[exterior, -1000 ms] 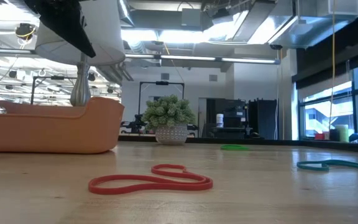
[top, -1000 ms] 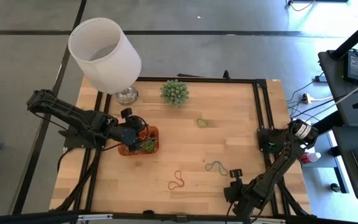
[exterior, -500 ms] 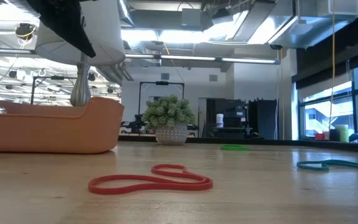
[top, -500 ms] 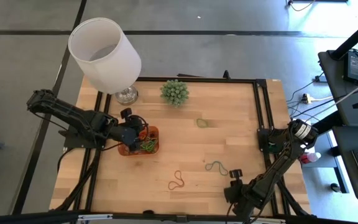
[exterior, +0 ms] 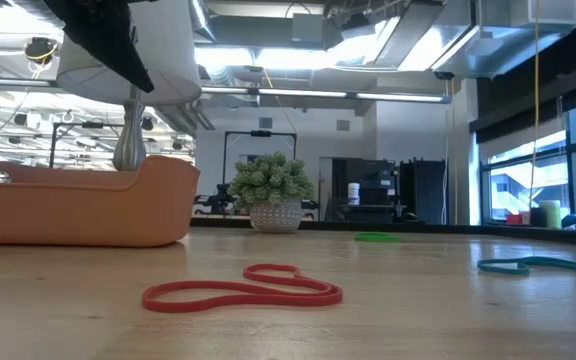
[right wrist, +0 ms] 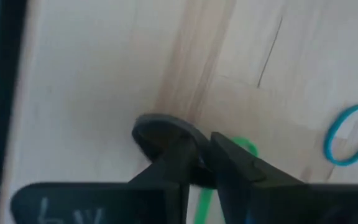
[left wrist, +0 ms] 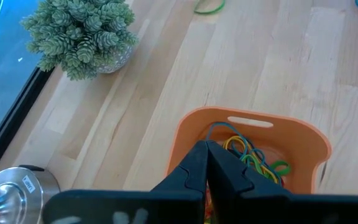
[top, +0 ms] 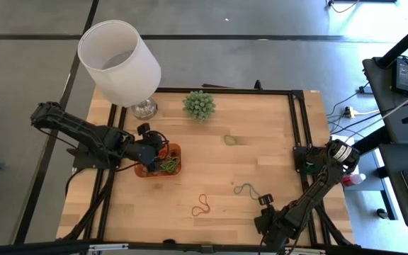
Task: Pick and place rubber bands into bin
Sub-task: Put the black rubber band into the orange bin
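The orange bin (top: 159,162) stands at the table's left and holds several rubber bands (left wrist: 248,151). My left gripper (left wrist: 207,149) is shut and hovers above the bin's left part (top: 154,151). My right gripper (right wrist: 202,155) is near the front right (top: 263,201), closing on a black band (right wrist: 160,126). Loose bands lie flat on the table: orange-brown (top: 202,205), blue-grey (top: 246,189) and green (top: 230,140). My right gripper has a black rubber band between its two fingertips, and a green rubber band lies on the table. The black loop (right wrist: 149,129) sticks out ahead of the fingers and the green one (right wrist: 200,200) runs back under them. Whether the black one is clear of the table I cannot tell.
A white lampshade (top: 119,62) on a metal foot (top: 144,108) stands at the far left, and a spiky green plant (top: 199,105) at the far middle. In the low view the bin (exterior: 78,205) is left and the orange-brown band (exterior: 243,291) in front.
My right gripper has shifted a little toward the table's near left. My left gripper has kept still over the bin.
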`<state>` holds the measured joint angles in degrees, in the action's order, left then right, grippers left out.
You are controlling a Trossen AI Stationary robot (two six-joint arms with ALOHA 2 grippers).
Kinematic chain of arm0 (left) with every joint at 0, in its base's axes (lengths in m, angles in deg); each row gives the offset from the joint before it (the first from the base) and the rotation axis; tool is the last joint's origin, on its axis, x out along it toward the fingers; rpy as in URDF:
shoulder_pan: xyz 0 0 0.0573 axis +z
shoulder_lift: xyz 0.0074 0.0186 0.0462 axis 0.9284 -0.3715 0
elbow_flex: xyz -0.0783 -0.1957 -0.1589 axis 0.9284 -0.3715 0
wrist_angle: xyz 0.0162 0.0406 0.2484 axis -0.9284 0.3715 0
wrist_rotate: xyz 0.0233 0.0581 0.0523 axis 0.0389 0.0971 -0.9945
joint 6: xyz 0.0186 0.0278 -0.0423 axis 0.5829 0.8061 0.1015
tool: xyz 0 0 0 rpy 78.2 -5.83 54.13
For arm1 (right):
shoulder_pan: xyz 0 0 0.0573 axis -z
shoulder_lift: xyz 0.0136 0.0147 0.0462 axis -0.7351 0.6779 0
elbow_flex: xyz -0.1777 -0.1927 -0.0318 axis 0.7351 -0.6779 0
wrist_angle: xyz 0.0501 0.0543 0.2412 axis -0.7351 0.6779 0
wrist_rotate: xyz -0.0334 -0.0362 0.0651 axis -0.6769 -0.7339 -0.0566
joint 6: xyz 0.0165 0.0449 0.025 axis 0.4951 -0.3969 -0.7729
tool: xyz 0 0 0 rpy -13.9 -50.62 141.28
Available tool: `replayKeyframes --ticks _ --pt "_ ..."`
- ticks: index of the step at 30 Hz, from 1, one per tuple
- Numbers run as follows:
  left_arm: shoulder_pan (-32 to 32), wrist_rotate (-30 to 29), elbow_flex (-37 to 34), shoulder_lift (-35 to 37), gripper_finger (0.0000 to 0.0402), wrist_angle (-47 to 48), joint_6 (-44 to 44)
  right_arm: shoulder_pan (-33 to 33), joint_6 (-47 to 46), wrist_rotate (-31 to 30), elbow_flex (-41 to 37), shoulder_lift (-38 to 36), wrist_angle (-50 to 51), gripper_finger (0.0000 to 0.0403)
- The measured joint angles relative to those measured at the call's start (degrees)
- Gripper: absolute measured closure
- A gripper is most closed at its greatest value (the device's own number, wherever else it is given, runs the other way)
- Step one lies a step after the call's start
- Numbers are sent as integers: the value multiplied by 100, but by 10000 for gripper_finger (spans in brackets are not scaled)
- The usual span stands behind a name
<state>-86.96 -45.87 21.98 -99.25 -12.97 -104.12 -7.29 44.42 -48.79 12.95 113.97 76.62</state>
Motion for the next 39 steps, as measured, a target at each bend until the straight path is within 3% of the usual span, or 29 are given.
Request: replayKeyframes --ticks 6,12,21,28,34,39 --pt "0 0 0 0 396 0 2 4 -15 -4 -3 31 -5 390" --pt "0 0 0 0 396 0 4 37 -46 -149 43 -28 143 399" --pt "0 2 0 0 399 0 445 241 -551 -1426 532 -544 1573 400" --pt "-2 93 -221 104 400 -196 926 1008 -754 -2463 304 -1018 1500 401" --pt "-2 213 -1049 607 399 -801 1073 2128 201 -2934 -197 -1114 98 402" --pt "-2 348 -1554 1286 399 -1072 1019 3175 2260 -2533 -451 -1114 -2366 402"
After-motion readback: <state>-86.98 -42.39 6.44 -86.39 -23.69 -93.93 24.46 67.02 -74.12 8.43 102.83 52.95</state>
